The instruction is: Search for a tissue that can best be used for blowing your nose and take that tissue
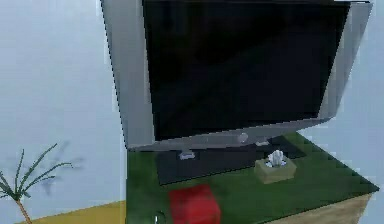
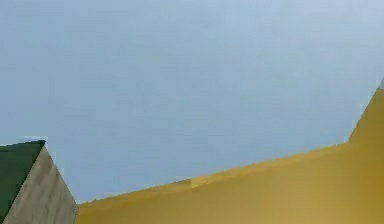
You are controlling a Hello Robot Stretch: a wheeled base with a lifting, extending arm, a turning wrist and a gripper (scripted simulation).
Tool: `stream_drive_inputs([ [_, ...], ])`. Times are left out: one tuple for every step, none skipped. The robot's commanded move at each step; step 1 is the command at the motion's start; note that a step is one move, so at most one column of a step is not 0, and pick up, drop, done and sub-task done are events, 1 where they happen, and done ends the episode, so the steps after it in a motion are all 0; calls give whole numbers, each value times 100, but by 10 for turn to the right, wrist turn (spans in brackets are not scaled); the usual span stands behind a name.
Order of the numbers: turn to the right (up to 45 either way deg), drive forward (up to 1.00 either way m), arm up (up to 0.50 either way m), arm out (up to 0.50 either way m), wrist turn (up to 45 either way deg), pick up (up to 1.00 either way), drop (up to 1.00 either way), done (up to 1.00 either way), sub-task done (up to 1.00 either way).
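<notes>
A tan tissue box (image 1: pixel 275 168) with white tissue sticking out of its top stands on a dark green stand (image 1: pixel 330 180), toward the forward view's right, just in front of the television's foot. A corner of the same green stand (image 2: pixel 18 170) with its light wooden side shows at the arm side view's lower left.
A large flat television (image 1: pixel 235 65) with a grey frame rises over the stand. A red box (image 1: pixel 193 205) sits near the stand's front edge. A thin green plant (image 1: pixel 25 180) stands at the forward view's lower left. Yellow floor (image 2: pixel 260 190) runs along a pale blue wall (image 2: pixel 190 80).
</notes>
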Motion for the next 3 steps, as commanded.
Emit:
stream_drive_inputs([
  [-450,0,0,0,0,0,0,0,0],
  [-180,0,0,0,0,0,0,0,0],
  [450,0,0,0,0,0,0,0,0],
])
